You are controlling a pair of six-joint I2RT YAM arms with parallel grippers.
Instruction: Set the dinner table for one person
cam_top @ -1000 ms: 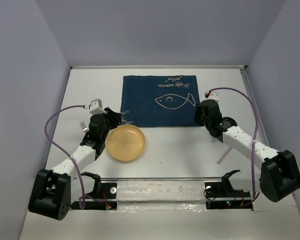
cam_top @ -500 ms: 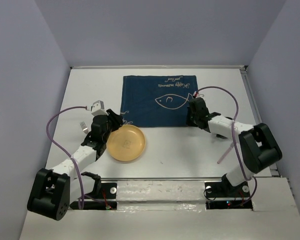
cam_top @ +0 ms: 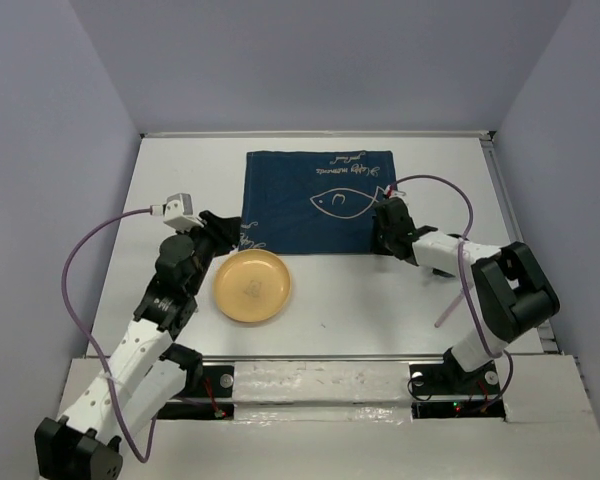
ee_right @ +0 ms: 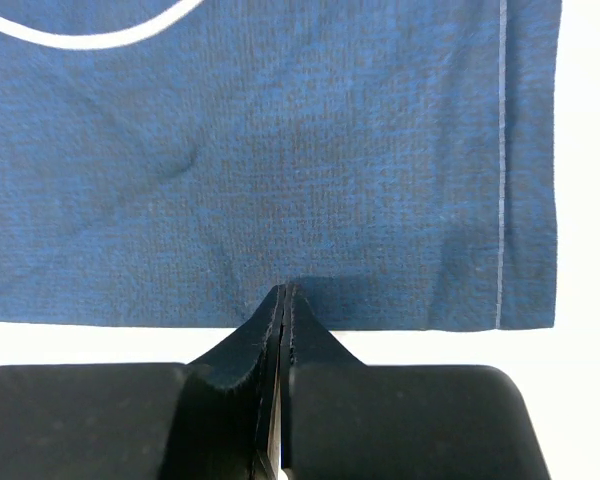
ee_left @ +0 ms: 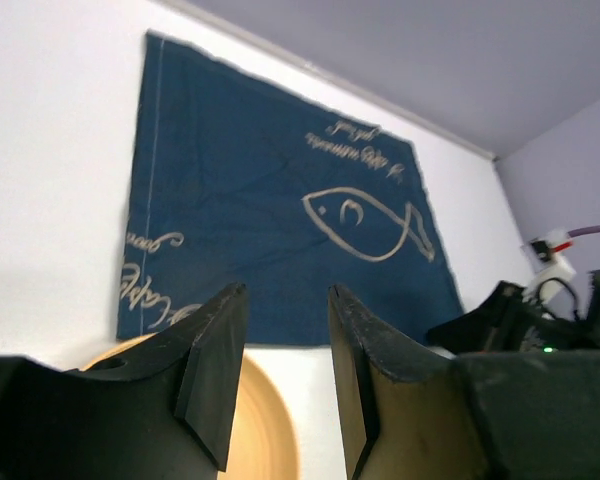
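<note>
The table (cam_top: 360, 290) fills the space between the lavender walls, under both arms. A blue cloth (cam_top: 318, 201) is spread toward its far edge, a yellow plate (cam_top: 251, 286) nearer the left. The right gripper (ee_right: 283, 300) is pressed together on the cloth's near hem by its right corner. The left gripper (ee_left: 285, 340) is held apart above the plate's far rim, nothing between its fingers.

Dark blue fish-print placemat (cam_top: 318, 200), tan plate (cam_top: 251, 286)
</note>
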